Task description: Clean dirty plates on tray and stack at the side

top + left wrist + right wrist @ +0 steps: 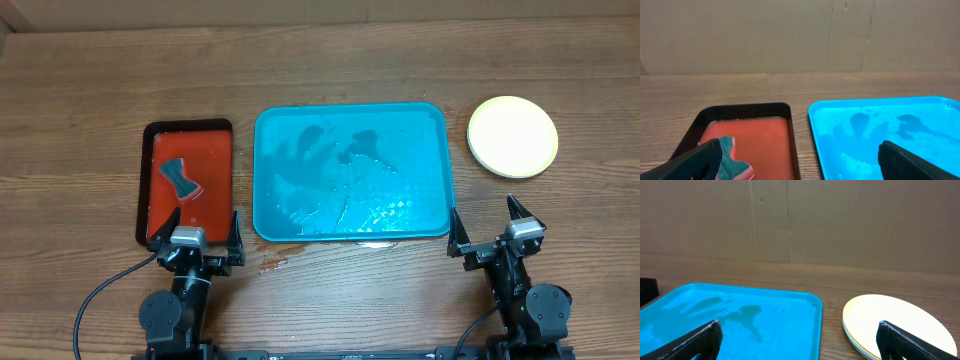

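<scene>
In the left wrist view a finger (695, 161) of the left hand (800, 152) half hides the grey sponge (734, 156). The picture's edges cut off the red tray (745, 107) and the teal tray (880, 102). The plates (890, 317) run off the bottom of the right wrist view, and their number cannot be told.

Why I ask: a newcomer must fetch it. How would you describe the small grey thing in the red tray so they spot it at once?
Find the big teal tray in the middle of the table; the smaller red tray sits to its left. The grey-blue pad lies in it, the only thing there, pinched at the waist like an hourglass.
</scene>
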### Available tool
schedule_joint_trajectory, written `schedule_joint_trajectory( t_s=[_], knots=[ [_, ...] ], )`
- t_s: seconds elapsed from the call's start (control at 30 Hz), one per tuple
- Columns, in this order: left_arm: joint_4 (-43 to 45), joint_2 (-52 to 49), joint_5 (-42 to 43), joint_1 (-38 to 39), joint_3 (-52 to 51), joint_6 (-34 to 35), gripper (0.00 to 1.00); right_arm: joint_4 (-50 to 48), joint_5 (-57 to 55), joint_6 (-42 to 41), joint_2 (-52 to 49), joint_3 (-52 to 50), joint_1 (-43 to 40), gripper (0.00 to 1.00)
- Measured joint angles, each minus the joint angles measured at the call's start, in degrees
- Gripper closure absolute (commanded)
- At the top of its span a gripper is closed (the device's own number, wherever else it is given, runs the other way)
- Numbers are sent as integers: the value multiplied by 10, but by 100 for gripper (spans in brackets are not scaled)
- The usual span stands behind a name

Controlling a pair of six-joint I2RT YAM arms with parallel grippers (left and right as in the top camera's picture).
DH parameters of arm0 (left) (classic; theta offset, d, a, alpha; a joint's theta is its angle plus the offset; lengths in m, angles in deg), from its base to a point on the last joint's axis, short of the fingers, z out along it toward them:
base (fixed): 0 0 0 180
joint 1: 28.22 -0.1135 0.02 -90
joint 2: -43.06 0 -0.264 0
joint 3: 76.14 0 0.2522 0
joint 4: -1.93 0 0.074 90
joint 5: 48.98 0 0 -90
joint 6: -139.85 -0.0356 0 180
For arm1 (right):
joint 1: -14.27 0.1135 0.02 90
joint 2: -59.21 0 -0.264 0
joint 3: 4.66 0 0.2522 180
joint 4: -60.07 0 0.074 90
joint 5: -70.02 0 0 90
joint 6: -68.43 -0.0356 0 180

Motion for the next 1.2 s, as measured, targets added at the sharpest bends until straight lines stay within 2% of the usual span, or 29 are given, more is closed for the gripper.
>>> schedule_joint_trajectory(
  t_s=[1.2],
  knots=[
    [-1, 0, -11, 0, 0, 13, 0, 0, 0, 0, 0, 0, 0, 0]
  ],
)
